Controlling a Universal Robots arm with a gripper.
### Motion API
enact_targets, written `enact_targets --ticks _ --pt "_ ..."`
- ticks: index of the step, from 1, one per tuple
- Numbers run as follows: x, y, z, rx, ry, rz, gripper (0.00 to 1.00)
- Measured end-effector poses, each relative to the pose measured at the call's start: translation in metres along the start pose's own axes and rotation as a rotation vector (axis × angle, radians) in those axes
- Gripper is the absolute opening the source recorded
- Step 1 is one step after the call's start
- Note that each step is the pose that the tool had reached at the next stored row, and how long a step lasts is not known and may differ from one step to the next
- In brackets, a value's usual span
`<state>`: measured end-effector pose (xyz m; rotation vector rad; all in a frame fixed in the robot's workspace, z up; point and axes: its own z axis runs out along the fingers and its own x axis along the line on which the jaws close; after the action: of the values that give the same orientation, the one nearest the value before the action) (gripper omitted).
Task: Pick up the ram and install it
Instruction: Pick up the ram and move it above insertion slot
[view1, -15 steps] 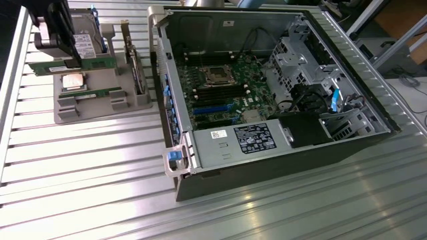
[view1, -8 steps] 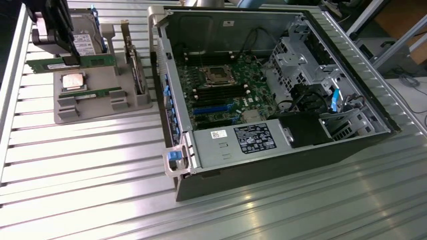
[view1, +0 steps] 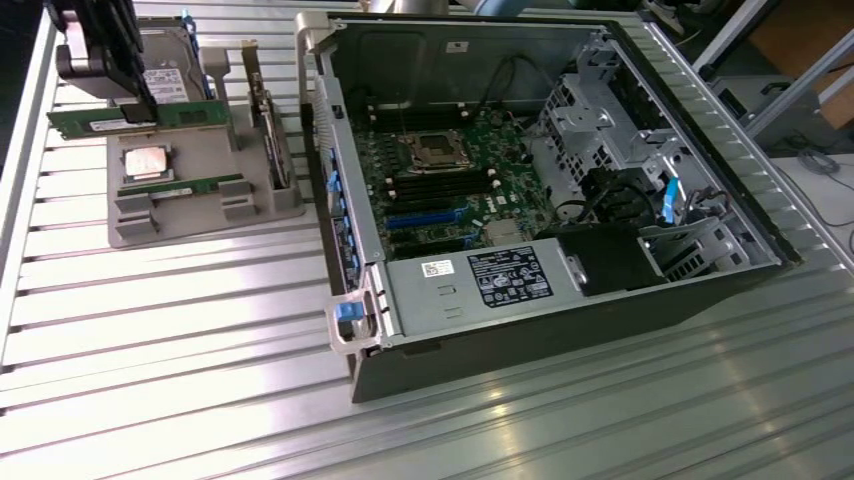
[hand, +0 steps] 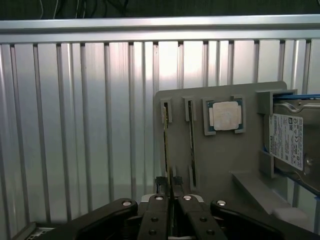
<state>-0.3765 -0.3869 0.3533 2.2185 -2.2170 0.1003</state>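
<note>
gripper: the gripper is clenched on the ram, fingers pinching its top edge near mid-length
ram: the ram is held up above the near slot of the grey holder, at the exterior view's far left; it is clear of the slot
ram axis: runs left-right in the exterior view, along the finger gap
neighbours: second stick in the farther slot, processor beyond the two
target side: open case well apart to the exterior view's right; memory slots lie roughly parallel to the ram
</note>
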Motion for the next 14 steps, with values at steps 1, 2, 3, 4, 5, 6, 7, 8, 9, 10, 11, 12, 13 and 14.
enact_targets --ticks 1,2,3,4,5,6,7,8,9,10,11,12,13,14 --pt "0.0 -0.0001 -0.0019 0.0 0.0 0.0 0.13" --pt "0.0 -0.0001 -0.0032 0.0001 0.0 0.0 0.13" --pt "0.0 -0.0002 -0.0044 0.0 0.0 0.0 0.13" --pt "0.0 -0.0002 -0.0053 0.0001 0.0 0.0 0.13" --pt "0.0 -0.0003 -0.0061 0.0 0.0 0.0 0.13" --pt "0.0 -0.0003 -0.0075 0.0 0.0 0.0 0.13" --pt "0.0 -0.0004 -0.009 0.0 0.0 0.0 0.13" --pt "0.0 -0.0004 -0.0099 0.0 0.0001 0.0 0.13" --pt "0.001 -0.0005 -0.0111 0.0001 0.0 0.0 0.13" --pt "0.001 -0.0005 -0.0123 0.0001 0.0 0.0 0.13" --pt "0.001 -0.0006 -0.0134 0.0 0.0 0.0 0.13" --pt "0.001 -0.0006 -0.014 0.0001 0.0 0.0 0.13" --pt "0.001 -0.0006 -0.0149 0.0 0.0001 0.0 0.13" --pt "0.001 -0.0007 -0.016 0.0 0.0 0.0 0.13"
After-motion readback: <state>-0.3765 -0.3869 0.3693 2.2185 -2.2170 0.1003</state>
